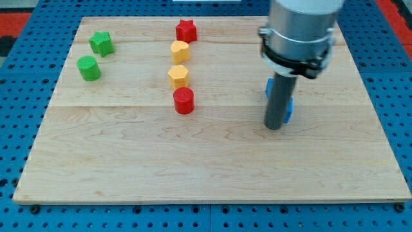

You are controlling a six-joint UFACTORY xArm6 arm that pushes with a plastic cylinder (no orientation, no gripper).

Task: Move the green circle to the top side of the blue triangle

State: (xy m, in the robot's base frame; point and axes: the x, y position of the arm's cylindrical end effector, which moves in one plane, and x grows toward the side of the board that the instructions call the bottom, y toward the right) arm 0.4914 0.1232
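Your arm comes down from the far right of the board, its grey cylindrical body hanging upright over the wood, and the dark rod ends with my tip [275, 127] resting on the table top [212, 174] right of centre. There is no pincer here to open or close, only the plain rod. You can see blue [289, 108] showing on both sides of the rod, touching or just behind it; it is largely hidden, so you cannot tell its shape or count. Between you and the left side stands a near-to-far column in the middle: a red star [186, 30] farthest, then a yellow block [179, 51], another yellow block [178, 75], and a red cylinder [183, 100] nearest. The green circle [89, 67] sits at the far left, well apart from my tip, with a green star-like block [102, 43] just beyond it.
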